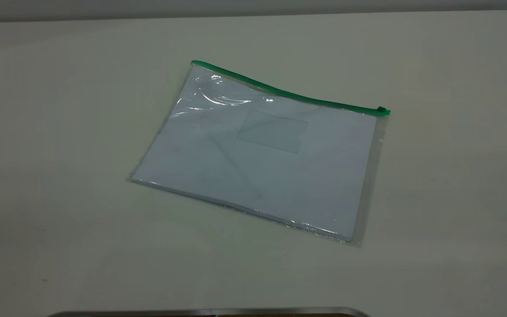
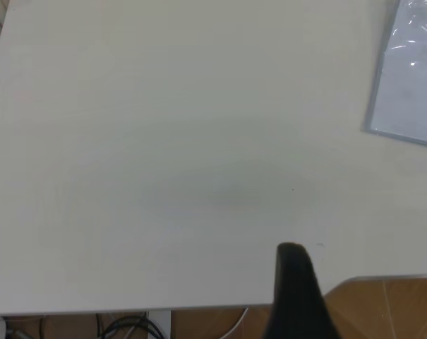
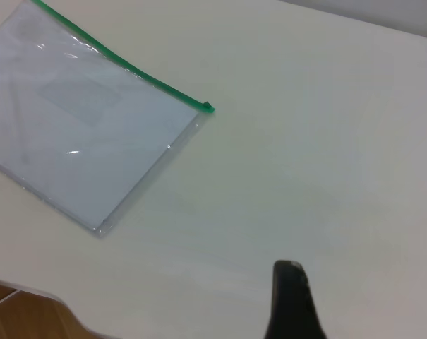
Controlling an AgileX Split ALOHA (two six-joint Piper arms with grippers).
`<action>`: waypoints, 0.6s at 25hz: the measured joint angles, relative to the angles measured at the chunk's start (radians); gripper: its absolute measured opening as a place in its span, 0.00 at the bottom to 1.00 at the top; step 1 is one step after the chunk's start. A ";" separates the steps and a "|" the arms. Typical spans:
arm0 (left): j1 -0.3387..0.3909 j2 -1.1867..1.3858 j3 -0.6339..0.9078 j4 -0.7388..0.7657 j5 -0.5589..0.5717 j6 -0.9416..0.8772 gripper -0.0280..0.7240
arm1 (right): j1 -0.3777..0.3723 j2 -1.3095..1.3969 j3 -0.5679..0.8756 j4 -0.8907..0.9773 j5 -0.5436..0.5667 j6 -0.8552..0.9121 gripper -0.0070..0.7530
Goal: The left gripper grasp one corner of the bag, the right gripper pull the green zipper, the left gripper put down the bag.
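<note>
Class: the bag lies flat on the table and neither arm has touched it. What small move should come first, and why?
Probably the left pincer should travel toward the bag's near left corner. The bag lies flat on the table, nothing holds it, and the green zipper has its slider at the right end, so the right pincer needs the bag held first.

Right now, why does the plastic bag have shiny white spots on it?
That is glare: in the exterior view, light bounces off wrinkles in the bag near the green zipper; in the right wrist view only small glints show; in the left wrist view the bag's corner has a few sparkles, and the table looks evenly lit.
</note>
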 joint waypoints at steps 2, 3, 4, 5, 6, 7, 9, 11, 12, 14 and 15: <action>0.000 0.000 0.000 0.000 0.000 0.000 0.79 | 0.007 0.000 0.000 0.000 0.000 0.000 0.72; 0.000 0.000 0.000 0.000 0.000 0.000 0.79 | 0.016 0.000 0.000 0.000 0.000 0.000 0.72; 0.000 0.000 0.000 0.000 0.000 0.000 0.79 | 0.022 0.000 0.000 0.000 0.000 0.000 0.72; 0.000 0.000 0.000 0.000 0.000 0.000 0.79 | 0.028 0.000 0.000 0.000 0.000 0.000 0.72; 0.000 0.000 0.000 0.000 0.000 0.000 0.79 | 0.030 0.000 0.000 -0.004 0.000 0.000 0.72; 0.000 0.000 0.000 0.000 0.000 0.000 0.79 | 0.030 0.000 0.000 -0.011 0.000 0.000 0.72; 0.000 0.000 0.000 0.000 0.000 0.000 0.79 | 0.030 0.000 0.000 -0.019 0.000 0.013 0.72; 0.000 0.000 0.000 0.000 0.000 0.000 0.79 | 0.030 0.000 0.000 -0.036 0.000 0.040 0.72; 0.000 0.000 0.000 0.000 0.000 0.000 0.79 | 0.030 0.000 0.000 -0.050 -0.001 0.061 0.72; 0.000 0.000 0.000 0.000 0.000 0.000 0.79 | 0.030 0.000 0.001 -0.080 -0.004 0.104 0.72; 0.000 0.000 0.000 0.000 0.000 0.000 0.79 | 0.030 0.000 0.001 -0.096 -0.005 0.125 0.72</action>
